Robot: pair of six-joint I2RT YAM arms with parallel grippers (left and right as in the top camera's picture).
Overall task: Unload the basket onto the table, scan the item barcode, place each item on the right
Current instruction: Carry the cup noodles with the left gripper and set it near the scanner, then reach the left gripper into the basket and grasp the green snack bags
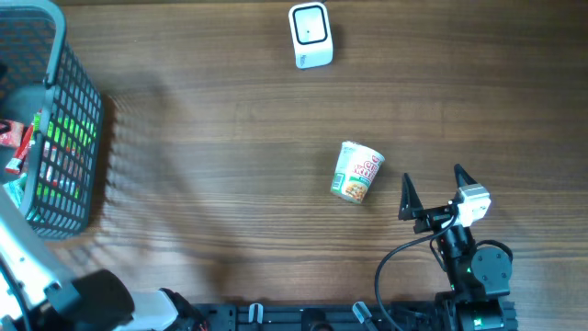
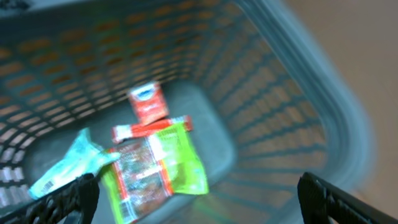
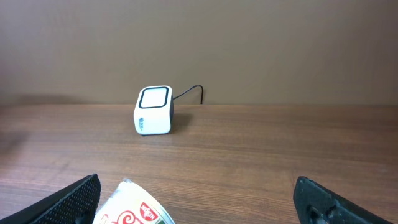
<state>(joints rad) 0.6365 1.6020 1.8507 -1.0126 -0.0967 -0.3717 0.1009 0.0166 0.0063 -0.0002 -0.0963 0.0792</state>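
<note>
- Left gripper hangs over the basket at the table's left edge. Its jaws are wide and hold nothing, and the wrist tips down at the green packet and its neighbours.
- Risk here: a finger could snag the mesh wall if I lift out crooked.
- Cup noodle, which I take to be the item to scan, lies on its side right of the middle.
- It could roll away if one finger touches first, or dent under a hard squeeze. I can't see its barcode, so it may face away.
- Scanner sits at the far edge, well apart from the cup.
- Right gripper is spread and empty just beside the cup. That arm is low at the near edge and aims level toward the scanner.
</note>
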